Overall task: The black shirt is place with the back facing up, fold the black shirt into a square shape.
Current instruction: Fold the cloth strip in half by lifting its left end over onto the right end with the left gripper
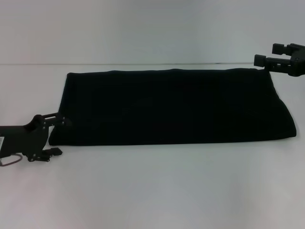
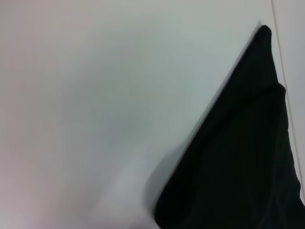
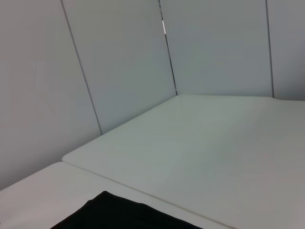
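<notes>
Head view shows the shirt (image 1: 171,107) folded into a long band across the desk's (image 1: 152,191) far half. Left gripper (image 1: 53,136) sits open beside its near-left corner; right gripper (image 1: 269,59), fingers open, hovers above the far-right corner. Next, likely an end-to-end fold needing corner grasps.

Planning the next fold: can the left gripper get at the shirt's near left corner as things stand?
Probably yes. The left gripper sits right beside the near left corner of the shirt, with only bare table around it and nothing between. The right gripper is off at the far right corner.
</notes>
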`<state>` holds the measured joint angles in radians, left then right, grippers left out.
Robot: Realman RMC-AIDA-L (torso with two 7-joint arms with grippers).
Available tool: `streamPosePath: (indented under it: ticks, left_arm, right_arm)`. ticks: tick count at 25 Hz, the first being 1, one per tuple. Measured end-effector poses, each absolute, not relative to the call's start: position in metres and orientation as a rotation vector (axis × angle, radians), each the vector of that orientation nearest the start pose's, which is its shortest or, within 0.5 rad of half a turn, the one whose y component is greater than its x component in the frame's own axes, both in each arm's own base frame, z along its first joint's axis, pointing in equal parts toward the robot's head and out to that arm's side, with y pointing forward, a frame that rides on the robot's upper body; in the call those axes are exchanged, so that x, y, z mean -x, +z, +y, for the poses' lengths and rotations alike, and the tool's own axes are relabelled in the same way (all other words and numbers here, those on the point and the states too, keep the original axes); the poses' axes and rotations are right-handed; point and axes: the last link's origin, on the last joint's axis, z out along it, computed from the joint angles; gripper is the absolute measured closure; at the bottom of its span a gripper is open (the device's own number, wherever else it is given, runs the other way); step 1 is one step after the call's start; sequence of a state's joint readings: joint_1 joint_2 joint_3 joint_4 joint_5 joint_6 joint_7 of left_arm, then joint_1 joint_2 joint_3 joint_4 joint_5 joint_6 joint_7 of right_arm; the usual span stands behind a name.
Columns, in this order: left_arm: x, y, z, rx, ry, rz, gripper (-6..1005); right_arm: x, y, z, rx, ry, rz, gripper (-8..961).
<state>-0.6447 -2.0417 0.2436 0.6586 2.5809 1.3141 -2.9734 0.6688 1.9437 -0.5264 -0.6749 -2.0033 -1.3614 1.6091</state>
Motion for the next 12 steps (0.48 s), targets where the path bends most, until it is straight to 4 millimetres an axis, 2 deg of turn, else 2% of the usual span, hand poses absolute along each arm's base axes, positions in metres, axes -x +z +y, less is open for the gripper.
streamPosePath:
  ticks: [12]
  left_arm:
    - [0.3366, 0.0359, 0.3594, -1.512, 0.811, 2.981, 133]
  right_arm:
    - [-0.2576, 0.0901, 0.4109, 2.37, 0.67, 0.747, 33]
